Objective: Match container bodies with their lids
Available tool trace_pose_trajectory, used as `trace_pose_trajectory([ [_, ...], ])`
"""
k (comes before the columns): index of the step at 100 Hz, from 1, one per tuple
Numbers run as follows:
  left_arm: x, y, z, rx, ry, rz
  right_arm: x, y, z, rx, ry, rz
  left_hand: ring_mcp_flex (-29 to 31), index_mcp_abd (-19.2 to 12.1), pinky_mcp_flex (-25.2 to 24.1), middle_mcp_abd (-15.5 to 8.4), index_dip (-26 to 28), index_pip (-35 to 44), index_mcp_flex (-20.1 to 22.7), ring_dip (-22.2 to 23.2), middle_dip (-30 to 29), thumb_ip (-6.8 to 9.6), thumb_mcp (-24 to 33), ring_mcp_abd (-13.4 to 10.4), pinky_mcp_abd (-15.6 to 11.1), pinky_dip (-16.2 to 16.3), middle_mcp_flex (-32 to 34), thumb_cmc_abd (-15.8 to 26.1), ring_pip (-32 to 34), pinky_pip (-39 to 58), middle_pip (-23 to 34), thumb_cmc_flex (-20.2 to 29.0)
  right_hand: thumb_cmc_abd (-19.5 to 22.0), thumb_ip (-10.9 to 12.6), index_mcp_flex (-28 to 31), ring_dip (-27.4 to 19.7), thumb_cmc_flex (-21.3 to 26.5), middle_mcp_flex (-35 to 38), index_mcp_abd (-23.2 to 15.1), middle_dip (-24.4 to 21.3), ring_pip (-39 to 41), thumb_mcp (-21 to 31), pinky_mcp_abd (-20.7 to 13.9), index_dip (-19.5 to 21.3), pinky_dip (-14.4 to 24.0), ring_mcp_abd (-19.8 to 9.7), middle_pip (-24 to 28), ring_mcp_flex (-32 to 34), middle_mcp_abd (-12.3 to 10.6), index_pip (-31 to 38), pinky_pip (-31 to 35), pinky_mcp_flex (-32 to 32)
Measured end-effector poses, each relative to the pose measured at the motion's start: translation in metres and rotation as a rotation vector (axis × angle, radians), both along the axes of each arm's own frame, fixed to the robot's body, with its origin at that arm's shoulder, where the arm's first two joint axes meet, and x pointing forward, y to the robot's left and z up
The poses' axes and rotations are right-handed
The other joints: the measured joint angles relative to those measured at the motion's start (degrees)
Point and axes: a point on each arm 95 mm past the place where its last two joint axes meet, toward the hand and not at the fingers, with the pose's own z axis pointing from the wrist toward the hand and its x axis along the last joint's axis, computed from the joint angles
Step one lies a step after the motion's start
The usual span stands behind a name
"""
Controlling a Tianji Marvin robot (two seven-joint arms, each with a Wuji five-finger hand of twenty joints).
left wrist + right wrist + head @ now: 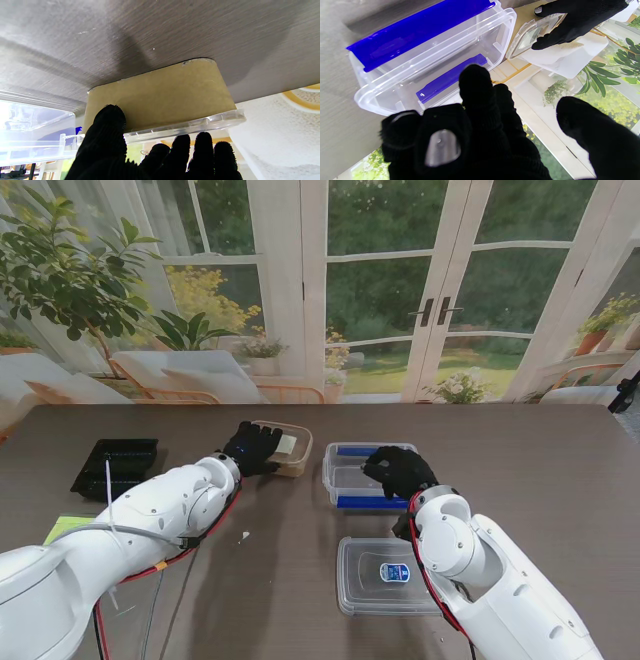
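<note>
I'm seeing the tan container (291, 448) sitting left of the clear blue-latched box (352, 475), a clear lid (385, 575) lying nearer me. My left hand (250, 447) is pinching the tan rim; my right hand (398, 471) is hovering spread over the box.

Stand overhead (wrist cameras close).

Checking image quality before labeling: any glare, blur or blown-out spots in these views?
Stand view: sharp, even light, soft arm shadows on the table. Left wrist view: clear box blown out white at the edge, brown container sharp. Right wrist view: near fingers soft, blue-latched box sharp.
</note>
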Motion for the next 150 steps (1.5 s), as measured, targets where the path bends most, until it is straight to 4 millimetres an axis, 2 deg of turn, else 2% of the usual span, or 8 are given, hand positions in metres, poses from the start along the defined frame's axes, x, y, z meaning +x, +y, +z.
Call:
trace_pose_trajectory([
  [23, -0.008, -0.001, 0.008, -0.026, -0.008, -0.012, 0.0, 0.0, -0.001, -0.001, 0.003, 0.002, 0.0, 0.7, -0.4, 0.0, -2.5, -2.1, 0.0, -13.6, -15.3, 0.01, -1.4, 0.7, 0.5, -5.3, 0.0, 2.2, -16.0, -15.2, -4.4, -4.3, 0.0, 0.0, 0.0, 0.0, 0.0, 0.0, 0.0, 0.0, 0.0, 0.0, 0.0, 0.0, 0.0, 0.0, 0.0, 0.0, 0.0, 0.0, 0.0, 0.0],
  [39, -0.014, -0.001, 0.018, -0.034, -0.032, -0.03, -0.001, 0.0, -0.001, -0.001, 0.004, 0.001, -2.1, 0.7, -0.3, 0.0, -4.8, -3.4, 0.0, -20.1, -21.2, 0.01, -1.4, 0.7, 0.9, -18.7, -1.6, 2.3, -18.2, -21.6, -5.4, -8.6, 0.0, 0.0, 0.0, 0.0, 0.0, 0.0, 0.0, 0.0, 0.0, 0.0, 0.0, 0.0, 0.0, 0.0, 0.0, 0.0, 0.0, 0.0, 0.0, 0.0],
  [55, -0.022, 0.003, 0.03, -0.054, -0.055, -0.045, -0.002, -0.001, -0.002, 0.0, 0.007, 0.002, -2.9, 0.7, -0.2, 0.0, -5.9, -3.7, 0.1, -21.7, -23.0, 0.01, -1.5, 0.7, 1.0, -23.9, -1.6, 2.9, -18.5, -22.9, -5.7, -10.1, 0.0, 0.0, 0.0, 0.0, 0.0, 0.0, 0.1, 0.0, 0.0, 0.0, 0.0, 0.0, 0.0, 0.0, 0.0, 0.0, 0.0, 0.0, 0.0, 0.0],
  [69, -0.031, 0.006, 0.04, -0.062, -0.071, -0.066, -0.003, 0.0, -0.002, -0.001, 0.01, 0.005, -1.6, -0.1, 0.4, -0.8, -6.6, -3.7, 3.3, -22.1, -23.0, 0.01, -1.5, 0.5, 1.0, -24.5, -1.3, 2.9, -18.2, -22.8, -5.7, -10.0, 0.0, 0.0, 0.0, 0.0, 0.0, 0.0, 0.2, 0.0, 0.0, 0.0, 0.0, 0.0, 0.0, 0.0, 0.0, 0.0, 0.0, 0.0, 0.0, 0.0],
  [89, -0.054, 0.01, 0.058, -0.111, -0.073, -0.11, -0.004, 0.0, -0.002, -0.002, 0.011, 0.007, 5.9, -2.5, 3.1, -1.9, -7.3, -1.2, 14.8, -15.8, -19.9, 0.01, -1.8, 0.3, 1.2, -14.1, 7.9, 2.8, -14.3, -16.0, -3.4, -8.1, 0.0, 0.0, 0.1, 0.0, 0.0, 0.0, 0.3, 0.0, 0.0, 0.0, 0.0, 0.0, 0.0, 0.0, 0.0, 0.0, 0.0, 0.0, 0.0, 0.0],
  [105, -0.07, 0.01, 0.059, -0.193, -0.049, -0.141, -0.006, 0.001, -0.002, -0.002, 0.01, 0.011, 15.7, -4.0, 11.0, -2.4, -7.3, 1.5, 24.4, -9.4, -16.1, 0.0, -1.8, 1.0, 4.3, -4.7, 19.4, 2.8, -7.2, -9.8, -0.5, -5.2, 0.0, 0.0, 0.6, 0.0, 0.0, 0.0, 0.8, 0.0, 0.0, 0.0, 0.0, 0.0, 0.0, 0.1, 0.0, 0.0, 0.0, 0.0, 0.0, 0.0],
  [116, -0.078, 0.009, 0.056, -0.273, 0.048, -0.135, -0.007, 0.002, -0.003, -0.002, 0.012, 0.013, 20.8, -4.2, 13.9, -2.0, -6.9, 3.7, 30.1, -7.9, -15.2, 0.17, -1.5, 2.1, 6.3, -1.6, 25.4, 2.8, -3.7, -3.4, 0.4, -4.5, 0.0, 0.0, 0.6, 0.0, 0.0, 0.0, 0.9, 0.0, 0.0, 0.0, 0.0, 0.0, 0.0, 0.1, 0.0, 0.0, 0.0, 0.0, 0.0, 0.0],
  [150, -0.077, -0.001, 0.036, -0.248, 0.208, -0.126, -0.01, 0.003, -0.005, -0.002, 0.025, 0.024, 22.0, -4.9, 9.9, -2.5, -7.6, 3.6, 31.2, -12.4, -17.8, 0.15, -1.5, 2.1, 6.3, -11.5, 26.7, 2.8, -5.8, 10.4, -0.9, -3.9, 0.0, 0.0, 0.6, 0.0, 0.0, 0.0, 0.9, 0.0, 0.0, 0.0, 0.0, 0.0, 0.0, 0.1, 0.0, 0.0, 0.0, 0.0, 0.0, 0.0],
])
